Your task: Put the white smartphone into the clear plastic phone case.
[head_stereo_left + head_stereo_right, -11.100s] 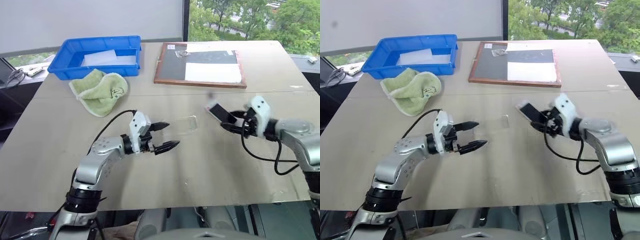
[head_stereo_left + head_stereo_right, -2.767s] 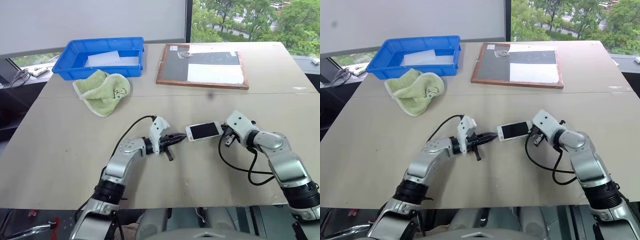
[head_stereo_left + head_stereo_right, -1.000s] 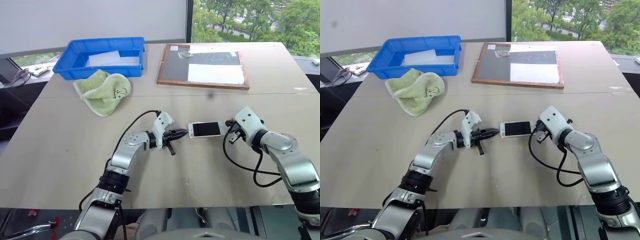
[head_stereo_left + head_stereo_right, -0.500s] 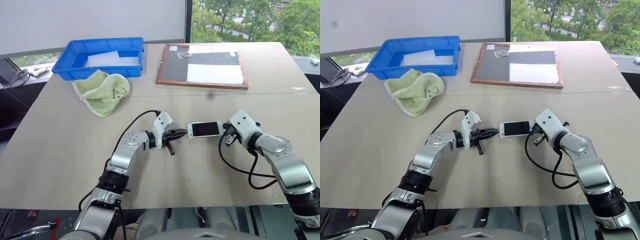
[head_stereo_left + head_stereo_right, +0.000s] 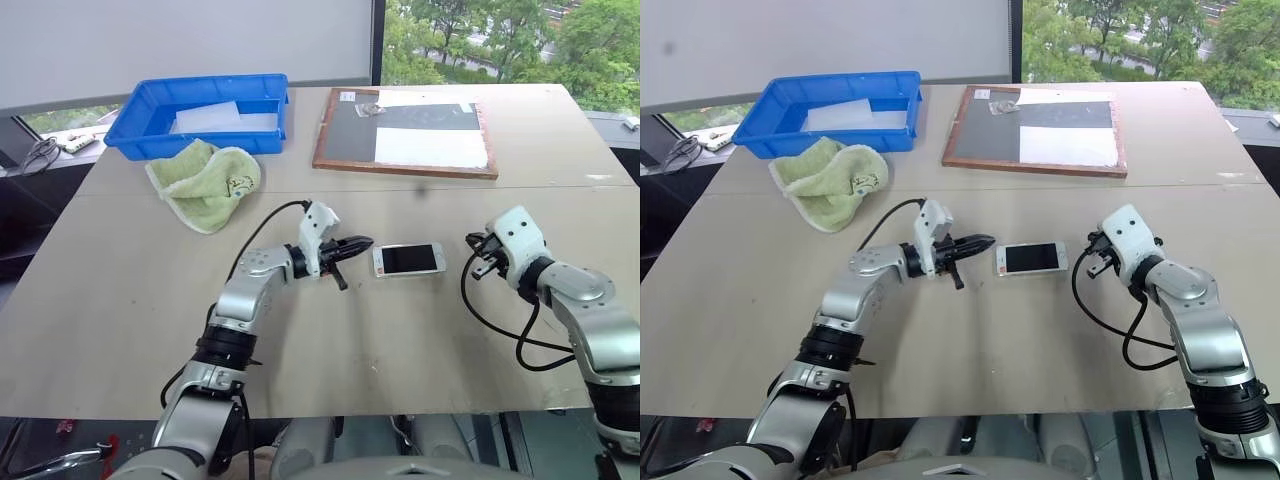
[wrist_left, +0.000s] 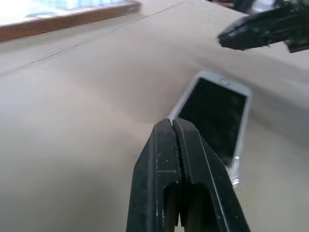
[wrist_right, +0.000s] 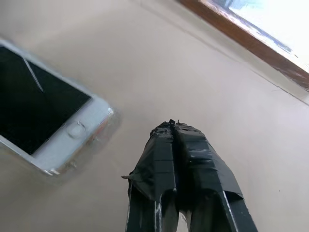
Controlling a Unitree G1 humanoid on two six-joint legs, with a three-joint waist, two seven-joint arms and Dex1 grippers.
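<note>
In the left eye view, the white smartphone (image 5: 408, 260) lies flat, screen up, near the middle of the table (image 5: 120, 290), between the two grippers and touching neither. The left gripper (image 5: 361, 242) is just beside the phone's left end, and the right gripper (image 5: 474, 240) is a little apart from its right end. A green cloth (image 5: 203, 182), a blue bin (image 5: 200, 112) and a framed board (image 5: 405, 130) lie farther back. In the left wrist view, the left gripper's fingers (image 6: 183, 159) are pressed together, holding nothing. In the right wrist view, the right gripper's fingers (image 7: 181, 159) are also pressed together and empty, and the clear plastic phone case (image 7: 104, 126) shows as a thin transparent rim around the phone's end.
</note>
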